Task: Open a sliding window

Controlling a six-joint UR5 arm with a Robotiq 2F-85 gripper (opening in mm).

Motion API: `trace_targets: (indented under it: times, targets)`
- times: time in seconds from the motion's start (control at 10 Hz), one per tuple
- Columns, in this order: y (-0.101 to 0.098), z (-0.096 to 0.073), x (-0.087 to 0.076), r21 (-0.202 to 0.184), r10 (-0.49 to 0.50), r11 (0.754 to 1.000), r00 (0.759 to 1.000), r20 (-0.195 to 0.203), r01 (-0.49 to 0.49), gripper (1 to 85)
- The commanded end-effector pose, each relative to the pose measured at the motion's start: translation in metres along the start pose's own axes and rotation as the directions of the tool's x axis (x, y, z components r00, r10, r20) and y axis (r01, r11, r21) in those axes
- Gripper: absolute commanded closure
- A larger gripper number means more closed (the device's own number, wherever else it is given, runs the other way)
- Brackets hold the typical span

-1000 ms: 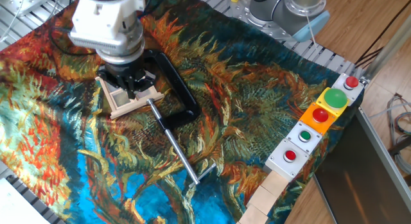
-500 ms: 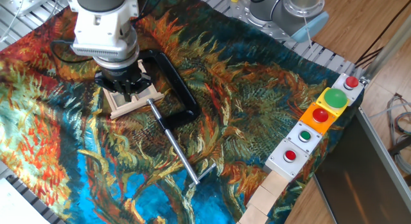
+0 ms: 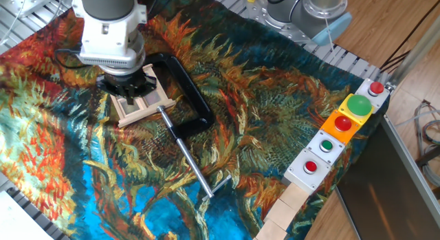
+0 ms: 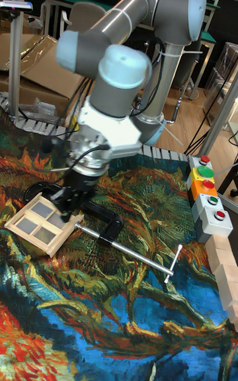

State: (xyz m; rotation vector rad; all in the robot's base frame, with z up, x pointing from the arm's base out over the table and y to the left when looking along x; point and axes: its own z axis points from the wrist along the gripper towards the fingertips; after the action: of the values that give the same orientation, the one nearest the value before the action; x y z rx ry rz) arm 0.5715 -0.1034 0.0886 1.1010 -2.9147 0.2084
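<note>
The sliding window (image 3: 143,106) is a small pale wooden frame with crossbars, lying flat on the patterned cloth at the left. In the tall fixed view the sliding window (image 4: 41,221) shows greyish panes. My gripper (image 3: 128,91) points straight down over the window's far left part and hides that part in the fixed view. In the tall fixed view the gripper (image 4: 67,210) has its dark fingertips close together at the window's right side, well above the wood. I see nothing held between the fingers.
A black C-clamp (image 3: 187,90) with a steel rod (image 3: 192,164) lies right beside the window. Button boxes (image 3: 342,123) and pale wooden blocks (image 3: 284,206) line the right edge of the cloth. The arm's base (image 3: 311,13) stands at the back.
The gripper has shifted left and slightly back across the window over the last second. The window's outer frame and the clamp have stayed in place.
</note>
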Motion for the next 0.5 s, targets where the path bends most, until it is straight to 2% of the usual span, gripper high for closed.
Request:
trace_targets:
  times: [0.0, 0.3, 0.4]
  targets:
    - [-0.0071, 0.0127, 0.0085, -0.023, -0.015, 1.000, 0.999, 0.033, 0.016, 84.3]
    - [-0.0038, 0.0125, 0.0067, -0.037, 0.028, 0.999, 0.999, 0.039, -0.027, 84.3]
    - [-0.0048, 0.0213, 0.0123, -0.042, 0.014, 0.999, 1.000, 0.028, -0.013, 84.3]
